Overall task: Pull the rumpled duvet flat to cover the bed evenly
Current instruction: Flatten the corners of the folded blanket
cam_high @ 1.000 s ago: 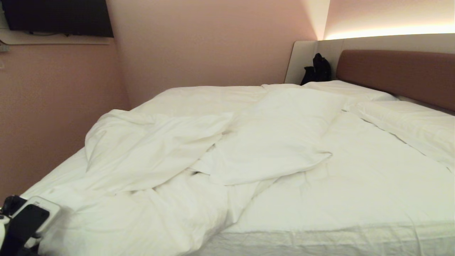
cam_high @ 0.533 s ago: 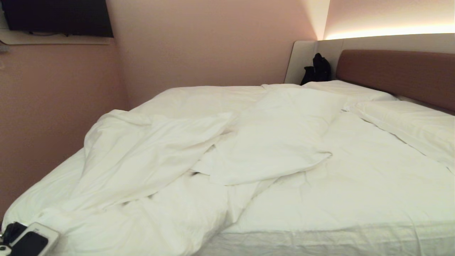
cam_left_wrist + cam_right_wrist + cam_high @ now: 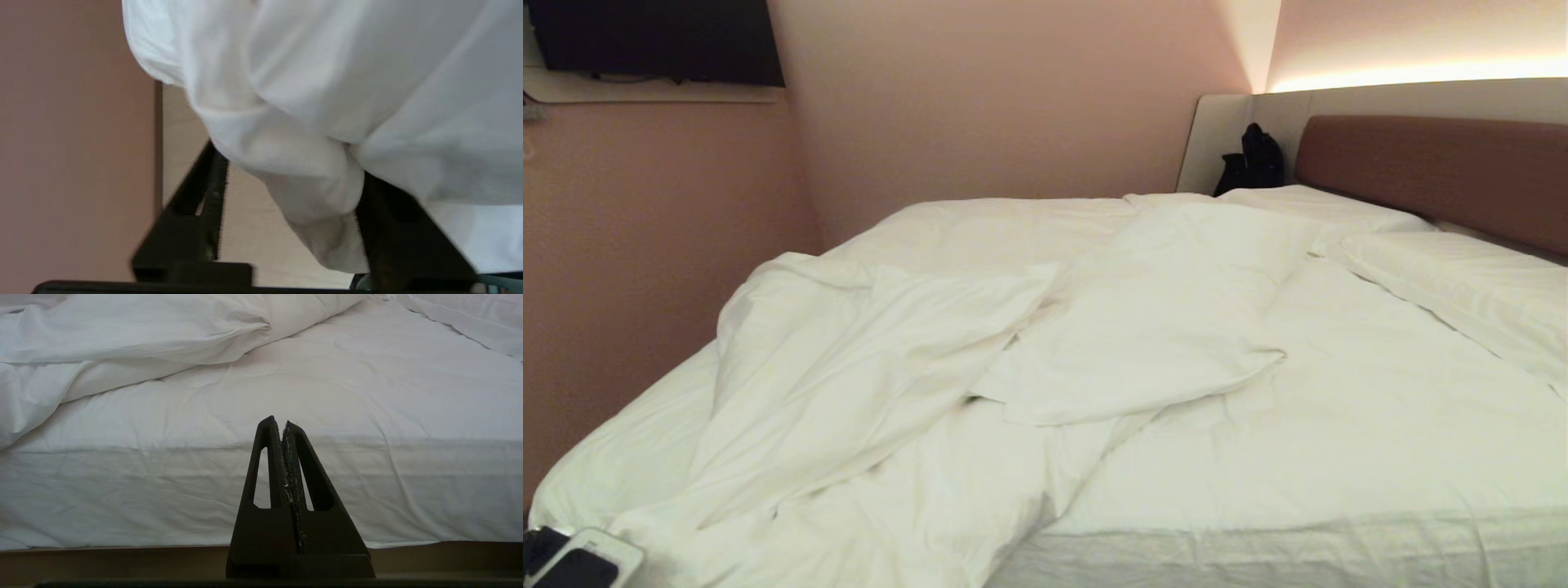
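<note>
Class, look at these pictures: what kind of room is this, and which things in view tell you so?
Probably a hotel bedroom: a double bed with padded headboard, two pillows, a rumpled white duvet.

Black bag (image 3: 1252,159) by headboard, dark screen (image 3: 658,41) on pink wall (image 3: 1013,98)

Puffy white duvet (image 3: 882,384) is all bunched up on the bed's (image 3: 1339,457) left half, right side bare sheet.

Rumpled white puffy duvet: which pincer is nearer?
Left. The left pincer sits spread around a hanging corner fold of the rumpled white puffy duvet, at the bed's near-left corner. The right pincer is shut, apart from it, facing the white-sheeted mattress side.
</note>
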You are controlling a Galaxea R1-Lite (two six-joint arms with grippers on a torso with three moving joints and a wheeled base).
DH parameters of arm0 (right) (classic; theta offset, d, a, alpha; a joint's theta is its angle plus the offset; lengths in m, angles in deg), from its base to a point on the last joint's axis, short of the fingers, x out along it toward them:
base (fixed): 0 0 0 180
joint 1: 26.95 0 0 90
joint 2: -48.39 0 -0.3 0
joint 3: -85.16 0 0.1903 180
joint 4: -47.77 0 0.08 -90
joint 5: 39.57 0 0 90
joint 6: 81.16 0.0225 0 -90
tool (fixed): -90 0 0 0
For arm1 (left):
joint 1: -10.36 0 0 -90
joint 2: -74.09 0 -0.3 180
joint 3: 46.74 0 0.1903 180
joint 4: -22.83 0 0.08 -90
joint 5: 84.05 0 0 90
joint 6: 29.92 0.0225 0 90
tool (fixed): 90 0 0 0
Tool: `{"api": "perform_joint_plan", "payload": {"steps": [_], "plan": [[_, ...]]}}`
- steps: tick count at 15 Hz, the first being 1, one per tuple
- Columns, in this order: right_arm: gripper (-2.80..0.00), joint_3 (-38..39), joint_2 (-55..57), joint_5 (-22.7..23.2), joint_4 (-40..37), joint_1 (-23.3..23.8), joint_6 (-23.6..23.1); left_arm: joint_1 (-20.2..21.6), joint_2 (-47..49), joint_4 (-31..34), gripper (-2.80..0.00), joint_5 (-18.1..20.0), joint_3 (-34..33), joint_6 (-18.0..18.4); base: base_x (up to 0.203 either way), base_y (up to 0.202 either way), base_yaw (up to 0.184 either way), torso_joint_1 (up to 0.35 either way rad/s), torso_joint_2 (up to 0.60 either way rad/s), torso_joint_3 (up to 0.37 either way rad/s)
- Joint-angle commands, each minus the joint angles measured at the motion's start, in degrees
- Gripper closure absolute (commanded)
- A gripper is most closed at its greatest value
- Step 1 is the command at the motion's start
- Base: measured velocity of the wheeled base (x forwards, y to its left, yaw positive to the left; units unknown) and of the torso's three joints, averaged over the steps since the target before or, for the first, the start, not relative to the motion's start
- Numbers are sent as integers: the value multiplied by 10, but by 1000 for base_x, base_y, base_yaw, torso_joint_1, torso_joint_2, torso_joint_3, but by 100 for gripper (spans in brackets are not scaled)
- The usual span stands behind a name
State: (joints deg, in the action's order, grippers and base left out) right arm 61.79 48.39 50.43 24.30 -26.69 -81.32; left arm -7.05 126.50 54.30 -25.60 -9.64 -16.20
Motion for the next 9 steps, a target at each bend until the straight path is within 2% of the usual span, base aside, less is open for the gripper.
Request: {"api": "perform_joint_plan", "payload": {"steps": [1, 4, 9], "plan": [[0, 0, 1, 0, 0, 0, 0, 1, -39, 0, -280, 2, 23, -1, 0, 0, 0, 0, 0, 0], [0, 0, 1, 0, 0, 0, 0, 1, -103, 4, -280, 3, 76, -3, 0, 0, 0, 0, 0, 0], [0, 0, 1, 0, 0, 0, 0, 0, -132, -4, -280, 35, 155, -22, 0, 0, 0, 0, 0, 0]]}}
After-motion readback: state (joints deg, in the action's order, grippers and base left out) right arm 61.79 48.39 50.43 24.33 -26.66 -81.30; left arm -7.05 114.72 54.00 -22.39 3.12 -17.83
